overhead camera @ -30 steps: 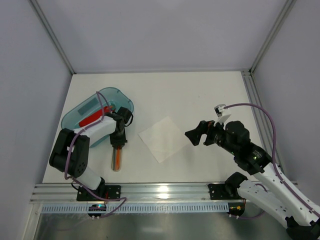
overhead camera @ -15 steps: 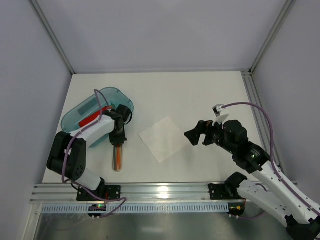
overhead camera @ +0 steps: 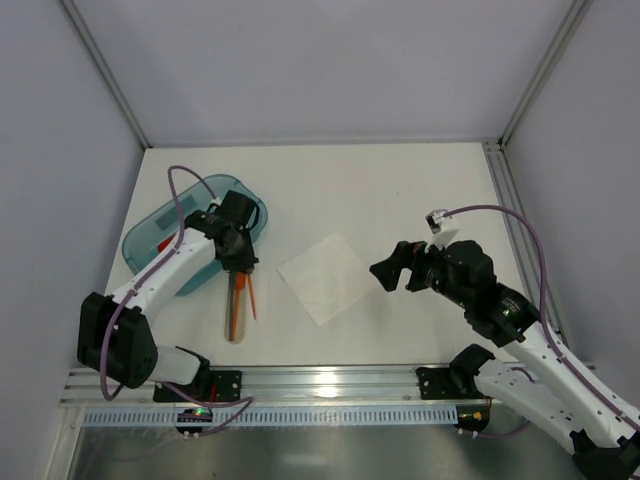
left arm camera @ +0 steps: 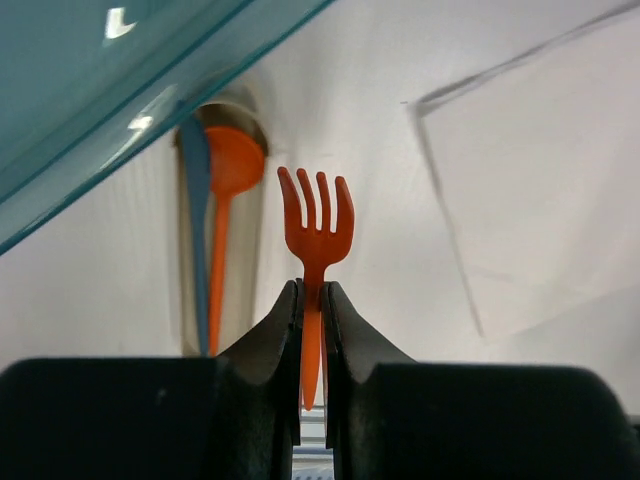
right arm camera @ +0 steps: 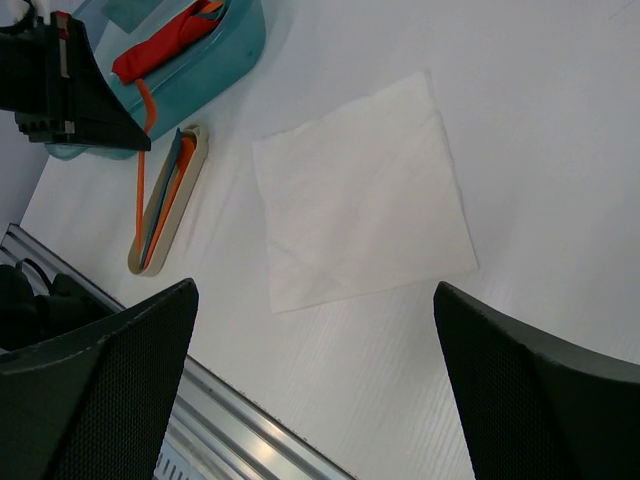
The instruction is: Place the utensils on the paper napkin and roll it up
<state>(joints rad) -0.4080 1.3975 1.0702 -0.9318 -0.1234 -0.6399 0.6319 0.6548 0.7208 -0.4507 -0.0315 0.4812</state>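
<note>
My left gripper [overhead camera: 240, 267] is shut on the handle of a bright orange fork [left arm camera: 316, 225], which hangs above the table with its tines [overhead camera: 251, 300] pointing away from the fingers. Just left of it lies a narrow beige holder [overhead camera: 234, 318] with an orange spoon [left arm camera: 233, 168] and a blue utensil [left arm camera: 194, 190] inside. The white paper napkin [overhead camera: 325, 278] lies flat mid-table, right of the fork; it also shows in the right wrist view [right arm camera: 365, 195]. My right gripper [overhead camera: 385, 272] hovers at the napkin's right edge, open and holding nothing [right arm camera: 315, 290].
A teal plastic tray [overhead camera: 160, 228] sits at the back left, holding a red object [right arm camera: 165, 45]. An aluminium rail [overhead camera: 320, 382] runs along the near table edge. White walls with metal posts close in the back and sides.
The left gripper has closed on the orange fork and lifted it out of the beige holder, shifting slightly back and right. The right arm has not moved.
</note>
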